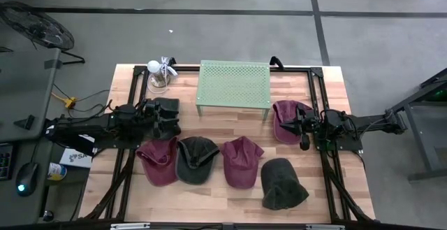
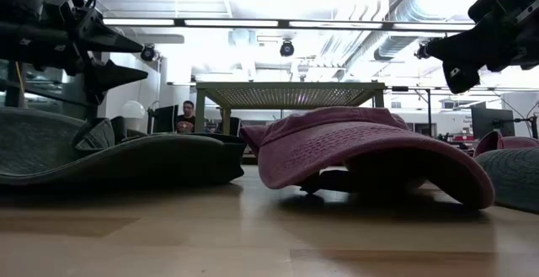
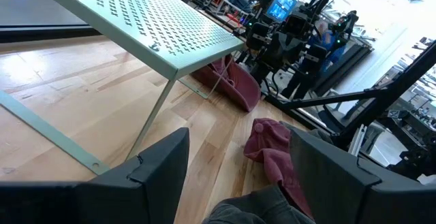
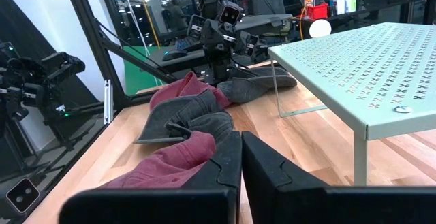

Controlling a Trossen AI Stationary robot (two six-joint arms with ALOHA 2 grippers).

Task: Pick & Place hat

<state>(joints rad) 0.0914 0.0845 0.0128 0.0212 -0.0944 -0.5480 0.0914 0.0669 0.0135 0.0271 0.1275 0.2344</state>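
From above, a green rack (image 1: 235,83) with little holes stands at the back of the wooden table (image 1: 209,195), and nothing lies on top of it. Four caps lie in a row in front of the rack: a red cap (image 1: 159,161), a dark cap (image 1: 196,159), another red cap (image 1: 242,161) and a dark green cap (image 1: 283,184). One more red cap (image 1: 285,117) lies just right of the rack, and a dark hat (image 1: 166,111) lies left of it. The left gripper (image 1: 152,112) hangs by that dark hat and holds nothing. The right gripper (image 1: 304,126) hangs at the red cap beside the rack, also holding nothing. From table height, a red cap (image 2: 370,146) lies flat in front of the rack (image 2: 290,94), and both arms hang above the caps. In the left wrist view, the fingers (image 3: 160,166) stand wide apart. In the right wrist view, the fingers (image 4: 225,163) are pressed together, with nothing between them. I think the job has hardly begun, as no hat is lifted or placed yet.
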